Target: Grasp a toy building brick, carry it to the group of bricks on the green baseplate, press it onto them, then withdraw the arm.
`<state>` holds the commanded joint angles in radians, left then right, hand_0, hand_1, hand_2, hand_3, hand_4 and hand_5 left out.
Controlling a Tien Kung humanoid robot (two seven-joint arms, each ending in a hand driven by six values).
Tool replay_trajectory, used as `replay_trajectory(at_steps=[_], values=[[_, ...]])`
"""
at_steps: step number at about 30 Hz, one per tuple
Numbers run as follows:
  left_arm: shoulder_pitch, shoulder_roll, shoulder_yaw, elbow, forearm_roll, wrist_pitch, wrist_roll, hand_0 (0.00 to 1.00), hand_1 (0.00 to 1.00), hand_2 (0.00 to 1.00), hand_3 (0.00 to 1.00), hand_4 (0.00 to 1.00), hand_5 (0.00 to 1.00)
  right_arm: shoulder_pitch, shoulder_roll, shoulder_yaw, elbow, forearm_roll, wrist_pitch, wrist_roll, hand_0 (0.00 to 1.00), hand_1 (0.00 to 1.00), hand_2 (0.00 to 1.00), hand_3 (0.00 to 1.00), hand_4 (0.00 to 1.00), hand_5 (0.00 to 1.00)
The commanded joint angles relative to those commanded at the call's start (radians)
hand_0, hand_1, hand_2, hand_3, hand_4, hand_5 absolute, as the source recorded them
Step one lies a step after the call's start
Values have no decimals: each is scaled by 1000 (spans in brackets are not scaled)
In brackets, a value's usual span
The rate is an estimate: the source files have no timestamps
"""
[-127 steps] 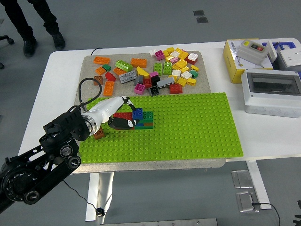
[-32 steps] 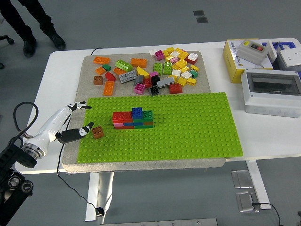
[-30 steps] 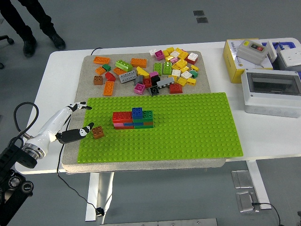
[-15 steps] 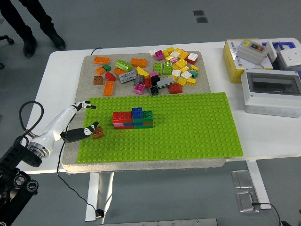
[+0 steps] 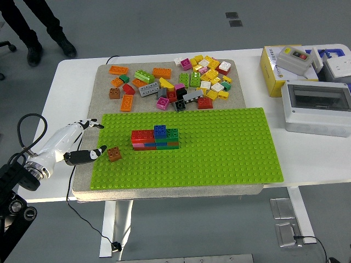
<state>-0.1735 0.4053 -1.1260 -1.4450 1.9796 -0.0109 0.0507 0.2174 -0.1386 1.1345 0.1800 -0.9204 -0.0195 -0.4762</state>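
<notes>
From my feed I see the left hand (image 5: 77, 143) at the lower left of the frame, hovering over the left edge of the green baseplate (image 5: 230, 148). Its fingers are spread and hold nothing: the upper fingers (image 5: 90, 124) point right along the baseplate's top left corner, and a dark thumb (image 5: 88, 155) reaches toward a brown brick (image 5: 114, 154). The thumb tip sits just beside that brick; I cannot tell whether it touches it. The brown brick stands alone on the baseplate, left of and slightly below the group of bricks (image 5: 155, 138), apart from it.

The group sits left of centre on the baseplate: red on the left, blue in the middle, green on the right, with darker layers beneath that I cannot separate clearly at this size.

The arm behind the hand runs off the lower left corner, its black joints cut off by the frame edge, with a black cable (image 5: 27, 129) looping above it. The right arm is out of my view.

Loose bricks (image 5: 175, 85) lie scattered on the grey mat (image 5: 104, 76) in the upper middle; several overlap, so some shapes are hidden. At the upper right are a yellow box (image 5: 274, 74) and a grey enclosure (image 5: 317, 107), the latter cut off by the right edge. At the top left, a person's legs (image 5: 38, 27) stand beyond the white table (image 5: 60, 93), cut off above the knees.
</notes>
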Motion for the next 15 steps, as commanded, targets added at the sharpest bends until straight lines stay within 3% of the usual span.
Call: replay_trajectory(at_steps=[7, 15], values=[[-71, 27, 90, -20, 52, -52, 95, 990, 984, 998, 852, 727, 337, 2, 1, -8, 0, -2, -11, 8, 742, 710, 768, 829, 651, 998], [-73, -14, 68, -31, 50, -72, 126, 992, 988, 998, 851, 728, 349, 4, 1, -12, 0, 3, -12, 10, 742, 701, 750, 807, 645, 998]])
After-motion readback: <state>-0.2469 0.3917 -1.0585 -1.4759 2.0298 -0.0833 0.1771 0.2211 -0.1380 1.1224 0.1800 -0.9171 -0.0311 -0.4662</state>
